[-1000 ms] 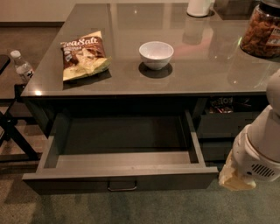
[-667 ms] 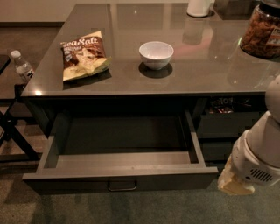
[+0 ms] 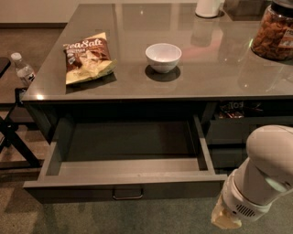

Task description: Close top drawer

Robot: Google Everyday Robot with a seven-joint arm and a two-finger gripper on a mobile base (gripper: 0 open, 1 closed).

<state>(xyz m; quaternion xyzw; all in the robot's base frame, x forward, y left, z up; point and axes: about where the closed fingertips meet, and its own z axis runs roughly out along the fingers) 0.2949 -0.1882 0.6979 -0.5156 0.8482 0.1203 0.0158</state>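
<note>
The top drawer (image 3: 123, 185) is a wide dark-grey drawer under the grey counter (image 3: 219, 73). It stands pulled far out, with its grey inside bare and a small bar pull (image 3: 127, 195) at the centre of its front. My white arm (image 3: 263, 176) comes in at the lower right. My gripper (image 3: 225, 219) hangs low, just right of the drawer's front right corner, and I cannot see it touching the drawer.
On the counter lie a chip bag (image 3: 87, 57), a white bowl (image 3: 163, 57), a snack jar (image 3: 274, 32) and a white container (image 3: 209, 7). A narrower drawer (image 3: 238, 112) at the right stands partly open, with packets inside. A water bottle (image 3: 23, 69) stands on a folding stand at the left.
My arm has moved clearly lower at the lower right. The drawer stays pulled out as before.
</note>
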